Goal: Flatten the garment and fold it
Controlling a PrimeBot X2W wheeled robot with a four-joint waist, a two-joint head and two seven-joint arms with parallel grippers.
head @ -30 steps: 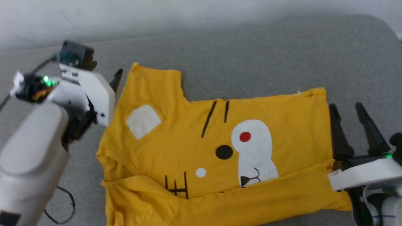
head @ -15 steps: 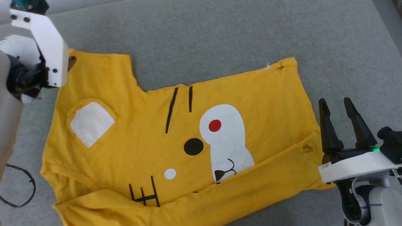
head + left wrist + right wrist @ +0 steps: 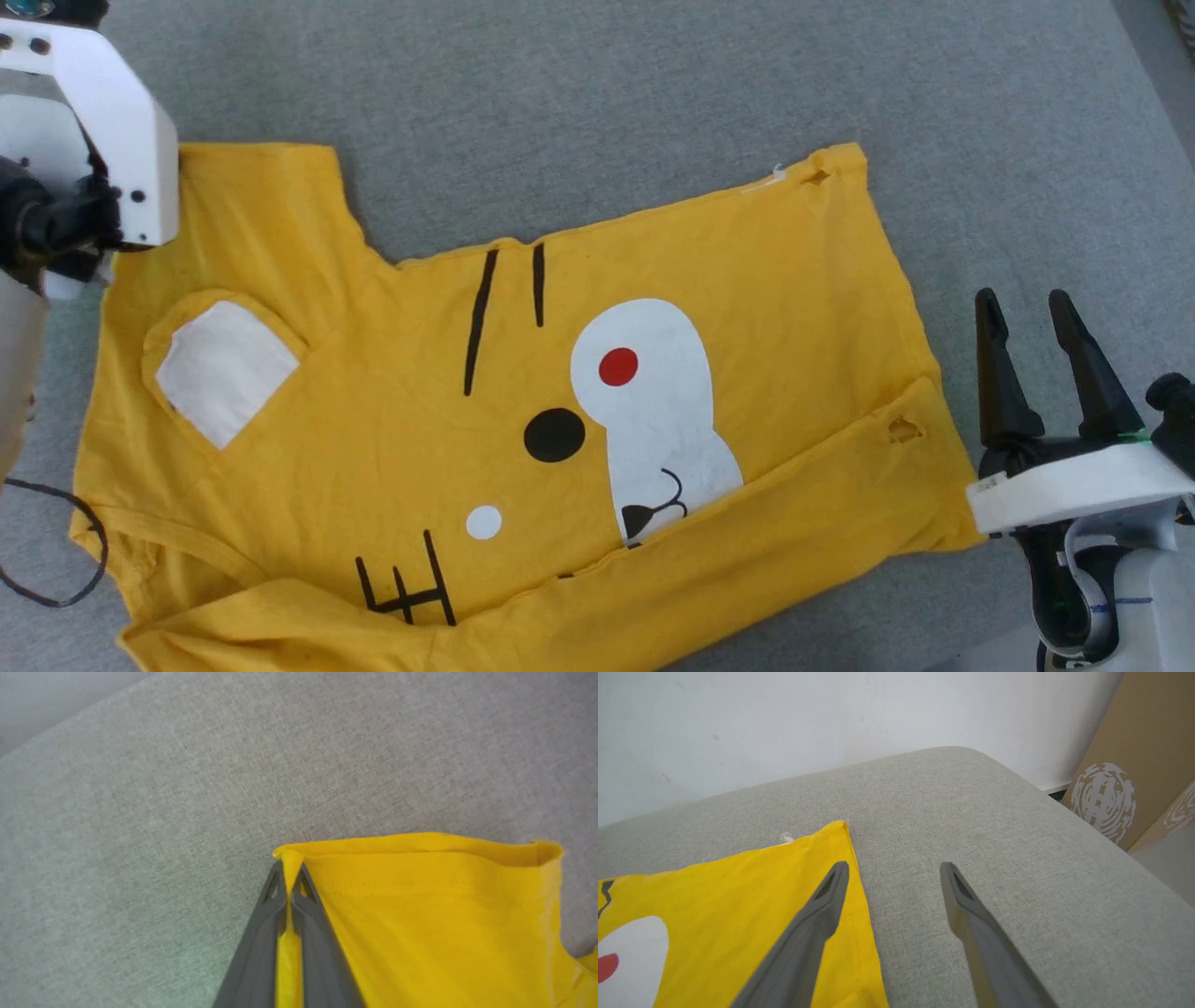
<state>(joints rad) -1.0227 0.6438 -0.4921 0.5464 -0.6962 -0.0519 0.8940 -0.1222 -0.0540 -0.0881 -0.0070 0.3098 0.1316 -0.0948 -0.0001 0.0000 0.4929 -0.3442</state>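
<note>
My left gripper (image 3: 290, 873) pinches the shirt (image 3: 392, 392) sleeve corner; my right gripper (image 3: 1032, 317) spread, just beside the hem.

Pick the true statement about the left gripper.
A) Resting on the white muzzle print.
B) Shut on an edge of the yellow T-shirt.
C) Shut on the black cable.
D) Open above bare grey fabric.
B: the left wrist view shows the left gripper pinched shut on a fold of the yellow T-shirt.
</note>
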